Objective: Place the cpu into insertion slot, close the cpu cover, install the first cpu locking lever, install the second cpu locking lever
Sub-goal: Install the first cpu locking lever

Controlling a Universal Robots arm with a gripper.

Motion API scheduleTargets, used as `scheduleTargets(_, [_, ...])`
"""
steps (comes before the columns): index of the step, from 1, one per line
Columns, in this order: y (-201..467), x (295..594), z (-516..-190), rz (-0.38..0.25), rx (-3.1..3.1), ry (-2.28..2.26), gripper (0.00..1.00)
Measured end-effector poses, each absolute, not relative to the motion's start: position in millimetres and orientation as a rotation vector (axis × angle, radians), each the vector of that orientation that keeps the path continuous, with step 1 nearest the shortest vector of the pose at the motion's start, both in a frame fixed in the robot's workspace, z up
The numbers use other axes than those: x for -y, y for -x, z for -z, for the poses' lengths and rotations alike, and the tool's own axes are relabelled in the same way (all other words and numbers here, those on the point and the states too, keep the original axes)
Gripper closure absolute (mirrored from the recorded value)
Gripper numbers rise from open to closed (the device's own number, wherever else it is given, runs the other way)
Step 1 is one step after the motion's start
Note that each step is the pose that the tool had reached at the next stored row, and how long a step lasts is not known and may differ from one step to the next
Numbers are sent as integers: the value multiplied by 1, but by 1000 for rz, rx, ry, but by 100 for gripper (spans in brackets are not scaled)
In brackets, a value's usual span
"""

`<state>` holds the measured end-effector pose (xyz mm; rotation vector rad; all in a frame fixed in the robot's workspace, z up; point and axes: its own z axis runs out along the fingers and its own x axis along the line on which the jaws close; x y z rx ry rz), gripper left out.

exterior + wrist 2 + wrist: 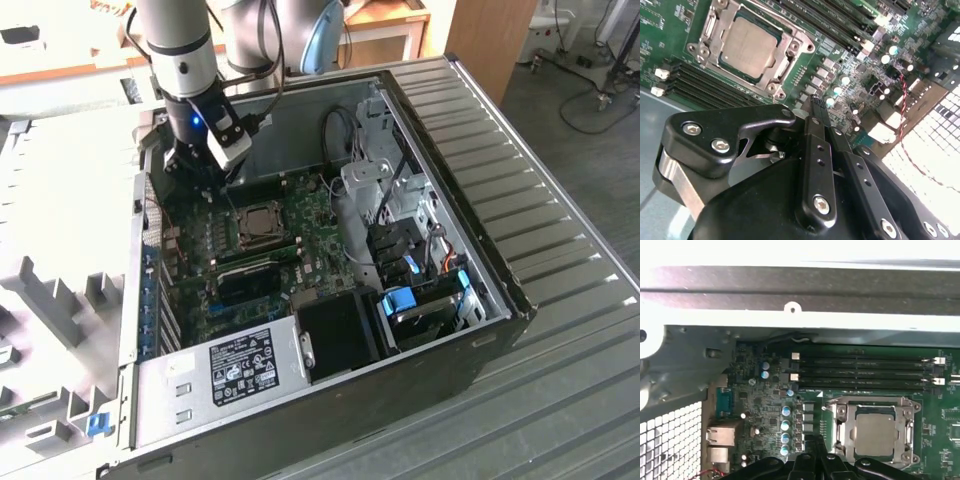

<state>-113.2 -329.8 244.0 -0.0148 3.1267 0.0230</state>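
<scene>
The cpu [747, 47] lies flat in the insertion slot [704, 52] on the green board, its dull silver top showing. The cpu cover [786, 39] is down over it, framing the chip. Both wrist views show this; in the first wrist view the cpu [875, 434] sits inside the cover [903, 425]. My gripper [817, 106] is shut with nothing between its black fingers, and it hovers over the capacitors beside the socket. In the exterior view the gripper [228, 192] hangs just to the exterior view's left of the cpu [262, 224]. I cannot tell how the locking levers stand.
Long memory slots [860, 372] run beside the socket. The case's rear wall with a perforated grille [670, 440] is close to the gripper. A black card [250, 285], the power supply [240, 365], a cable bundle [345, 215] and a drive cage [410, 300] fill the case.
</scene>
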Motion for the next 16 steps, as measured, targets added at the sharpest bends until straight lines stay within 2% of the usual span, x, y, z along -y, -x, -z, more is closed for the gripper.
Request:
scheduleTargets(6, [115,330,-244,-79,-3126,14,89])
scheduleTargets(16, [115,329,-244,-76,-3126,14,89])
